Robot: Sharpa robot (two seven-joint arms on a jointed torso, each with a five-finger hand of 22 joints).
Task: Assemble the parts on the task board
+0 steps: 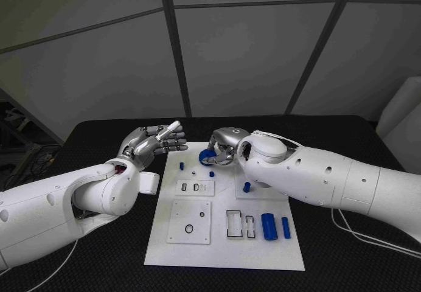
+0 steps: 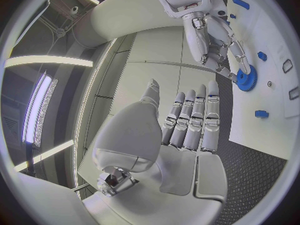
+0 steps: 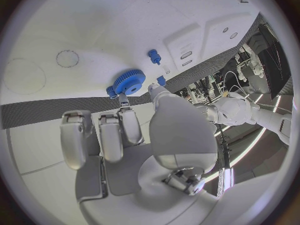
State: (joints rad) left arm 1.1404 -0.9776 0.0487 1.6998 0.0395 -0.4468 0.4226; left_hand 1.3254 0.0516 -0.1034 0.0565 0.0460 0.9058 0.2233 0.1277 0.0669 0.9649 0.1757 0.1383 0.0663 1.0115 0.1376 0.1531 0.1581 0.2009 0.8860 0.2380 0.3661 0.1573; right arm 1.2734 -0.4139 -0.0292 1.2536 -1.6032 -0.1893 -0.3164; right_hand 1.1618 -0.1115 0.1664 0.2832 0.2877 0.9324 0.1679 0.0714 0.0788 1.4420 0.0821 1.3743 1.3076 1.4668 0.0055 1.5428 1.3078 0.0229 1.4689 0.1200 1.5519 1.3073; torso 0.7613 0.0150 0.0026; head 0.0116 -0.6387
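Blue gear sits pinched in the right hand fingers at the task board 12 o'clock end, while left hand hovers released, w/ nothing, at its 10 o'clock.

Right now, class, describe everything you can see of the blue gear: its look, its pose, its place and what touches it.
The blue gear is a small round wheel with fine teeth round its rim and a raised hub, plastic by its look. The right hand pinches it between fingertips, holding it over the far end of the white task board. The left wrist view shows its face, over the board. Whether it touches the board cannot be told.
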